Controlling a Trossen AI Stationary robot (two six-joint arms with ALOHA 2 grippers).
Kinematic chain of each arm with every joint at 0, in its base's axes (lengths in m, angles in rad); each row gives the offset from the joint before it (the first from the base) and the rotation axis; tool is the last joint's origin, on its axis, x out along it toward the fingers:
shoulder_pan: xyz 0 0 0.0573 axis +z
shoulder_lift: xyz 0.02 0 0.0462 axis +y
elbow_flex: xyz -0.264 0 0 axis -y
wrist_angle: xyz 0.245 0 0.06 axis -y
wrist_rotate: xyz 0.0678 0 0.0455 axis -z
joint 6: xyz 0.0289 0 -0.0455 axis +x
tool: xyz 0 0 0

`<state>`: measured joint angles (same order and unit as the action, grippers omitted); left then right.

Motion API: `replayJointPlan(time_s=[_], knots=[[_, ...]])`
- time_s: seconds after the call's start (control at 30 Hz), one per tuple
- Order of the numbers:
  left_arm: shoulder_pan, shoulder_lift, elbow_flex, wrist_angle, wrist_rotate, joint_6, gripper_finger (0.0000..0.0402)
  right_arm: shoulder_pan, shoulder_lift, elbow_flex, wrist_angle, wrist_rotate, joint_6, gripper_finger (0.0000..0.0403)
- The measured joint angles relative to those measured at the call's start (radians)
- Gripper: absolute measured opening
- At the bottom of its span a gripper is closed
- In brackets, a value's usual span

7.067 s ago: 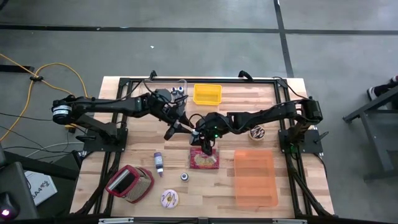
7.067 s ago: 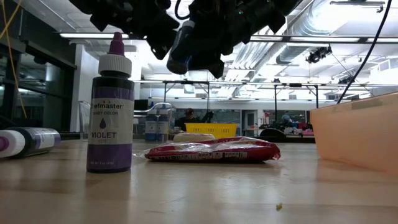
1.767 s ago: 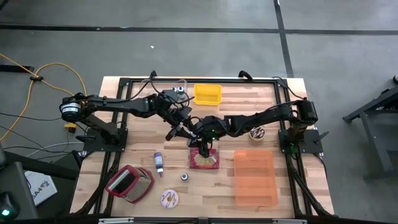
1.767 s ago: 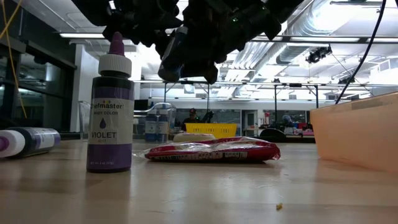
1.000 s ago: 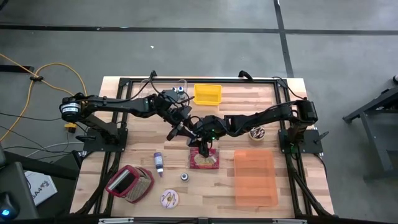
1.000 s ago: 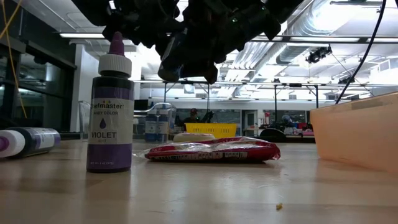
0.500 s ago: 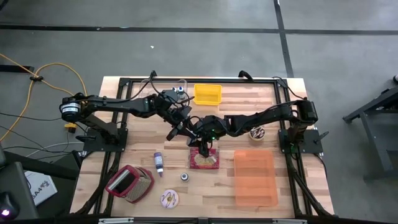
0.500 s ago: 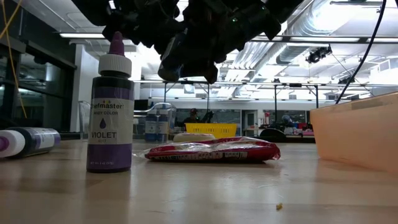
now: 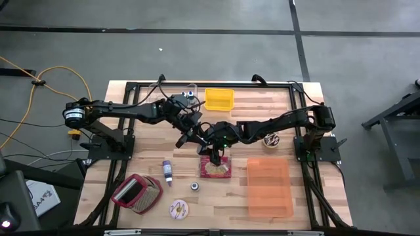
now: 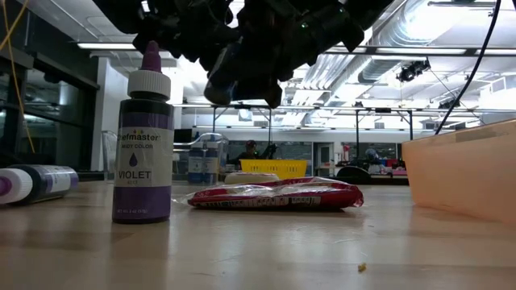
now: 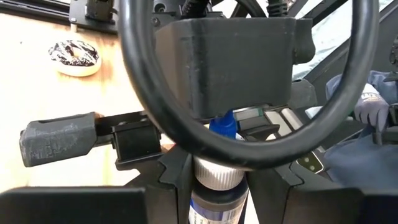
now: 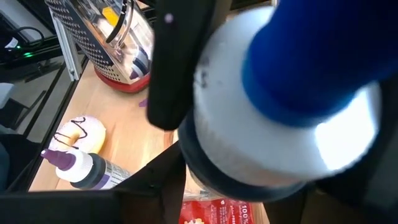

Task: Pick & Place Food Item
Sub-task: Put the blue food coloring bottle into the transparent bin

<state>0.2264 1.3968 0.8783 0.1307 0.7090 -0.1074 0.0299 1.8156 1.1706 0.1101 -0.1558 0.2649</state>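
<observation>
A small bottle [image 11: 217, 180] with a white collar and a blue cap [image 11: 222, 124] hangs above the table's middle. My left gripper [image 11: 217, 190], which reaches in from the table's left [image 9: 190, 134], is shut on it. The cap [image 12: 298, 56] points at my right arm's wrist, and it fills the right wrist view. My right gripper [image 9: 214, 156] hangs right beside the bottle, above a red snack packet [image 9: 216, 169]. That packet [image 10: 274, 196] lies flat on the wood. My left gripper pinches the bottle between its two fingers, just below the white collar [image 11: 214, 200], one finger on each side. It comes from the table's left, slanting a little downward. The bottle is lifted clear of the table, with its cap end pointing away from the gripper.
A violet-capped bottle [image 9: 167, 172] stands left of the packet. A donut [image 9: 178, 209] and a red-rimmed mesh holder [image 9: 136, 193] lie at the near left. An orange bin [image 9: 269, 187] is at the near right. A yellow tray [image 9: 218, 98] sits at the far edge.
</observation>
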Motion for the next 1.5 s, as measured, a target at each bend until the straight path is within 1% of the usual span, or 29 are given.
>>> replayJointPlan(time_s=[0.27, 0.37, 0.57, 1.23, 1.43, 1.5], knots=[[0.0, 0.0, 0.0, 0.0, 0.003, 0.001, 0.0111, 0.0, 0.0, 0.0, -0.001, 0.0, 0.0, 0.019], [0.0, 0.0, 0.0, 0.0, 0.023, 0.001, 0.0111, 0.0, 0.0, 0.0, -0.002, 0.0, 0.0, 0.0199], [0.0, 0.0, 0.0, -0.007, 0.024, 0.002, 0.0111, -0.011, -0.005, 0.0, -0.039, -0.008, 0.0, 0.0212], [0.01, 0.0, 0.0, -0.063, 0.017, 0.002, 0.0111, -0.034, -0.007, 0.0, -0.054, -0.061, -0.005, 0.0213], [0.016, 0.0, 0.0, -0.072, 0.016, 0.002, 0.0111, -0.052, -0.031, 0.0, -0.111, -0.078, -0.007, 0.0213], [0.015, 0.0, 0.0, -0.073, 0.016, 0.003, 0.0111, -0.062, -0.054, 0.0, -0.155, -0.085, -0.006, 0.0213]])
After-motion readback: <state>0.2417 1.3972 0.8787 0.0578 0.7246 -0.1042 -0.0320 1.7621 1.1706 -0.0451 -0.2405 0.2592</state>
